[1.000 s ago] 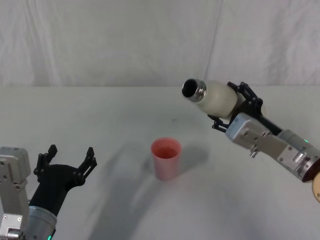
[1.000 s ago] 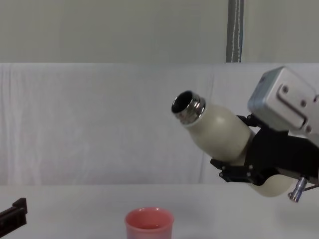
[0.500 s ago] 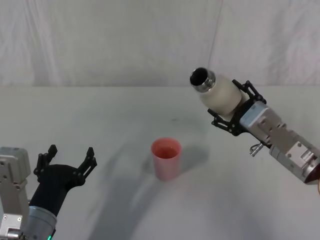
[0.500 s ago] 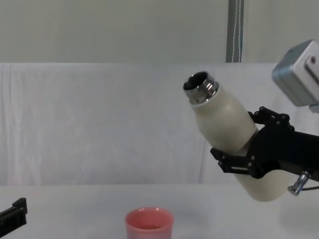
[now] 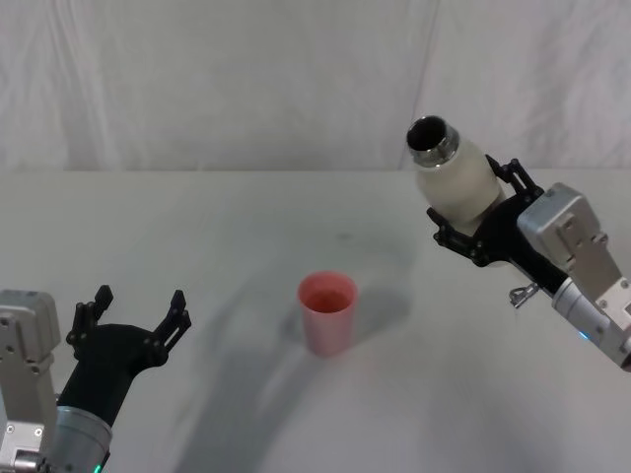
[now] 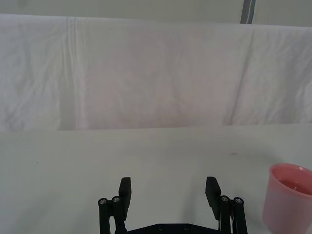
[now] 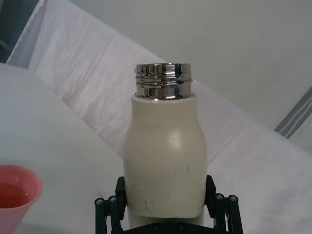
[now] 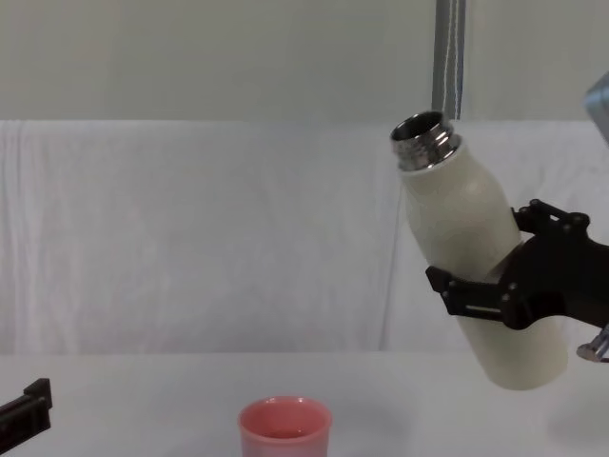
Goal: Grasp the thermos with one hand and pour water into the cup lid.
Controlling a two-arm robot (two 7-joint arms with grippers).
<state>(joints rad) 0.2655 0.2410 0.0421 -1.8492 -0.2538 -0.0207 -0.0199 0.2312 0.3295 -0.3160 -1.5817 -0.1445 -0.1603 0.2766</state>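
Cream thermos clamped in our right gripper, cup lid leftward below; tilting early spills. Left gripper open.

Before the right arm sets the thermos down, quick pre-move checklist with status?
1. Right gripper jaws clamped around the thermos body: ok.
2. Thermos tilt: not upright, neck leans toward the cup lid: not ok for set-down.
3. Cup lid upright on the table, liquid inside: ok.
4. Thermos held off to the cup lid's right, not over it: ok.
5. Left gripper open, parked near the table's left front: ok.
6. Water left in thermos: cannot tell.
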